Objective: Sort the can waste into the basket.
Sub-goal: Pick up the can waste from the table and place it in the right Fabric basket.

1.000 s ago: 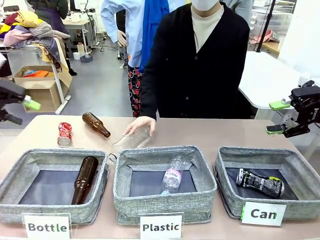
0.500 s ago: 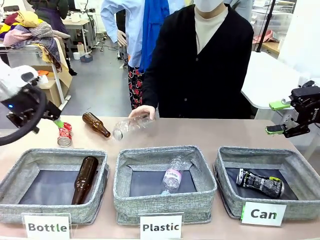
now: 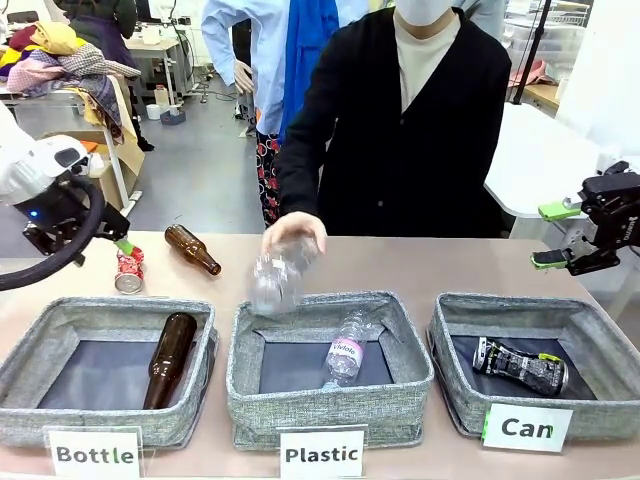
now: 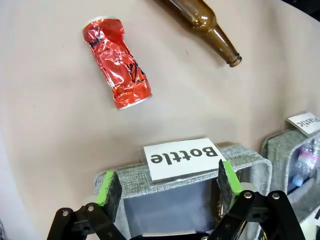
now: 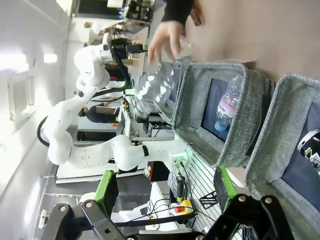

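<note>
Both arms' fingers [image 4: 109,187] spread; left wrist view shows red can [image 4: 118,62], front view black can [image 3: 520,366] in basket [image 3: 604,414].

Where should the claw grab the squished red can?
Probably across its crumpled middle, coming straight down from above. The red can lies on its side on the table, apart from the brown bottle, so both long sides are free for the open left claw.

The clear bottle [image 3: 277,280] in the person's hand [image 3: 293,230] is just a blur. The left gripper [image 3: 122,248] is partly hidden behind a black cable. The print on the black can [image 3: 520,366] is too small to read. In the right wrist view, the picture's edge cuts this can off. In the left wrist view, the top edge cuts off the brown bottle [image 4: 202,17].
</note>
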Controlling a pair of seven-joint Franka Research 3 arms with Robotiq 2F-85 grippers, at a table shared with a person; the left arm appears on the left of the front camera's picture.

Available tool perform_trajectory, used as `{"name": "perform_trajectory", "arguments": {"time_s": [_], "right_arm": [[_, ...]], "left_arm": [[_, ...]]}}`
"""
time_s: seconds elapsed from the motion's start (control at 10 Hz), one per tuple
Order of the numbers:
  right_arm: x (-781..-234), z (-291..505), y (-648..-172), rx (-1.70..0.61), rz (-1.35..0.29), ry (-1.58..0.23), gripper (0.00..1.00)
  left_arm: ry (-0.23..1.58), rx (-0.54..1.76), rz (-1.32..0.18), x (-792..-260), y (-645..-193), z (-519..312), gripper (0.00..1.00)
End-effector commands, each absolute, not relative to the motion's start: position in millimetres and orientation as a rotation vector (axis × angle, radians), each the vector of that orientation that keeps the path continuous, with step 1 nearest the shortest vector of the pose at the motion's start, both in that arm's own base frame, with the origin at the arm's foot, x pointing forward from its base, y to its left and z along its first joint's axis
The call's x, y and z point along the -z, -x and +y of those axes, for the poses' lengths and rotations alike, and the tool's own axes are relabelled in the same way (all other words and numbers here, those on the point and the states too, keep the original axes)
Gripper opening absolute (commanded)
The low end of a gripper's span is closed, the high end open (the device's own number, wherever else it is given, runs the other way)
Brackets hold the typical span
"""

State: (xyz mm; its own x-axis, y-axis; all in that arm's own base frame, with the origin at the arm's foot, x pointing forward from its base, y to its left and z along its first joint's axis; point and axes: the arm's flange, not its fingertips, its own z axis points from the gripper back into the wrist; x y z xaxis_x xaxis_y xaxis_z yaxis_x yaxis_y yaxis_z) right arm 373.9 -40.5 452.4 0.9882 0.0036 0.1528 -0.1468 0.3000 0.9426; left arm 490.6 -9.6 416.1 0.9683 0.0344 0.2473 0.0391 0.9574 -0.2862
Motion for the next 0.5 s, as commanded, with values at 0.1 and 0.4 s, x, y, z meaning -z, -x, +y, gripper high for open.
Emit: {"name": "perform_trajectory", "arguments": {"time_s": [0.1,0.4], "right_arm": [[-454,-43,-373,-0.124,-0.138,-1.259,1.0],[-454,-43,-373,-0.124,-0.138,-1.259,1.0]], "left_arm": [[0.226,-0.064,-0.222,-402,-544,-8,1.0],[0.165,0.021,-0.22,-371,-580,-23,1.0]]}}
